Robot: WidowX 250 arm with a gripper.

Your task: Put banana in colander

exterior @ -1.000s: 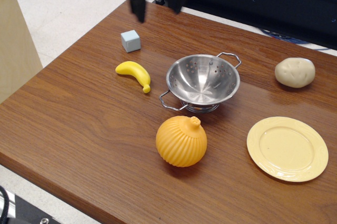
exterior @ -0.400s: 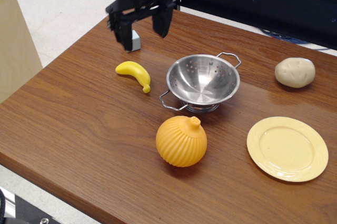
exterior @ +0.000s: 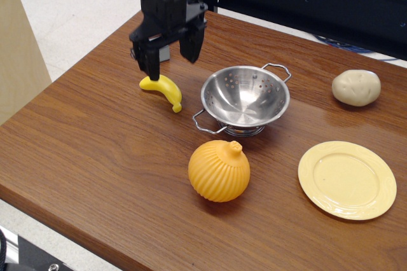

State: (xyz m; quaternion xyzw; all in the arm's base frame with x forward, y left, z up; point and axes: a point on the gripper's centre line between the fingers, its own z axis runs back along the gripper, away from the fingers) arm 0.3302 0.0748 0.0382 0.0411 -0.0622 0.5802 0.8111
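In the single view, the gripper (exterior: 169,60) has come down and forward from the top edge of the frame, where it hung a second ago, to just above the banana (exterior: 163,88) in the upper left of the frame. Nothing else has shifted: the banana lies flat on the tabletop (exterior: 95,156) where it lay before, and the colander (exterior: 245,100) stands upright, empty, at frame centre. That reads as the approach nearly finished and the grasp not yet made.

The fingers (exterior: 147,62) are spread apart with nothing between them. The left one in the picture hangs over the banana's upper-left end, its tip close to or touching the yellow skin; which cannot be told from this angle. The other finger sits higher and to the right, above bare wood between banana and colander. The banana's curved body runs down and right from under the left finger toward the colander's near handle, just beside it but not touching.

Judging by this, the fingers straddle only one end, so a small shift toward the banana's middle may be needed before closing.
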